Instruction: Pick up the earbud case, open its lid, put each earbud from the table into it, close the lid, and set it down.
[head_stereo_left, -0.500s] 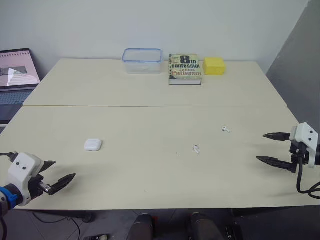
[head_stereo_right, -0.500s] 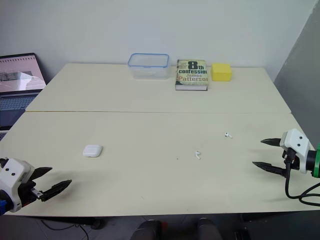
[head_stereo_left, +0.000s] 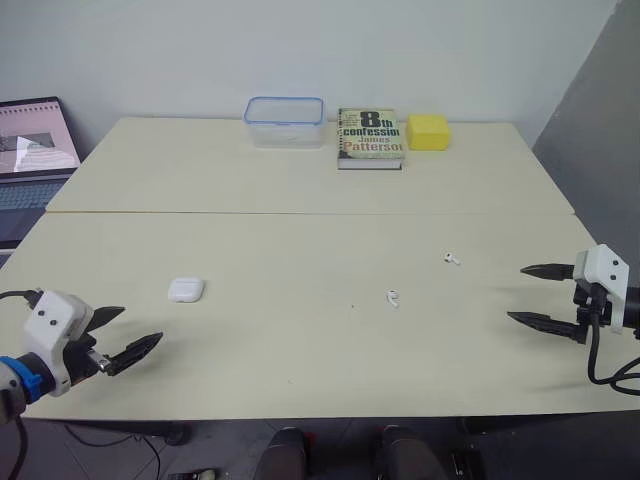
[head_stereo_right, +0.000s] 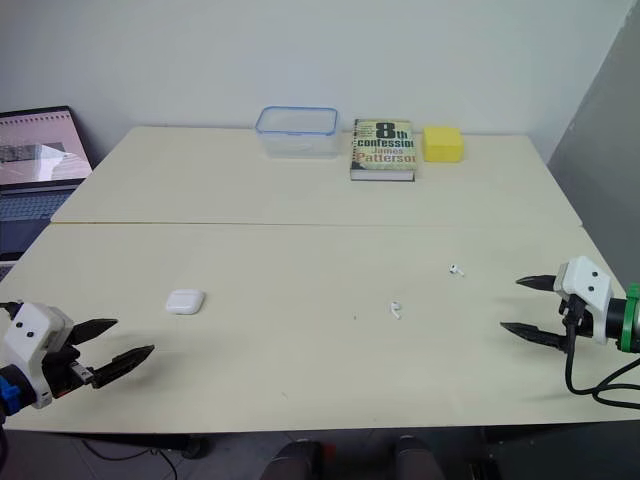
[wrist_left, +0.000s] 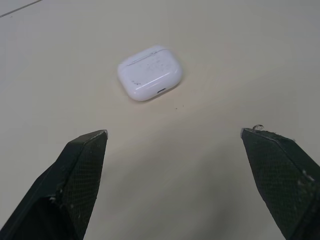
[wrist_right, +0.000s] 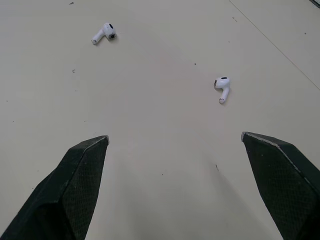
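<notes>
At the far left a laptop (head_stereo_left: 30, 150) sits open, just off the edge of the counter (head_stereo_left: 300, 240). Over the counter's near left corner the left jaws hang wide apart, holding nothing, their two black fingers (head_stereo_left: 130, 355) pointing inward across the surface. Just beyond them and a little to the right lies the earbud case (head_stereo_left: 185, 290). It is white with its lid shut, flat on the counter and clear of the fingers. The left wrist view shows it ahead of the gap between the tips, untouched. Along the far edge stands a clear container (head_stereo_left: 285, 121) with a blue rim, then a book (head_stereo_left: 370, 136) lying flat just beside it, then a yellow block (head_stereo_left: 428, 131) just right of the book. Right of centre on the near half, two white earbuds lie loose on the counter: the nearer earbud (head_stereo_left: 393, 298), and beyond it to the right the farther earbud (head_stereo_left: 452, 259), both well apart from the case. At the right edge the right jaws are likewise spread wide and empty, tips aimed toward the earbuds, touching neither.
</notes>
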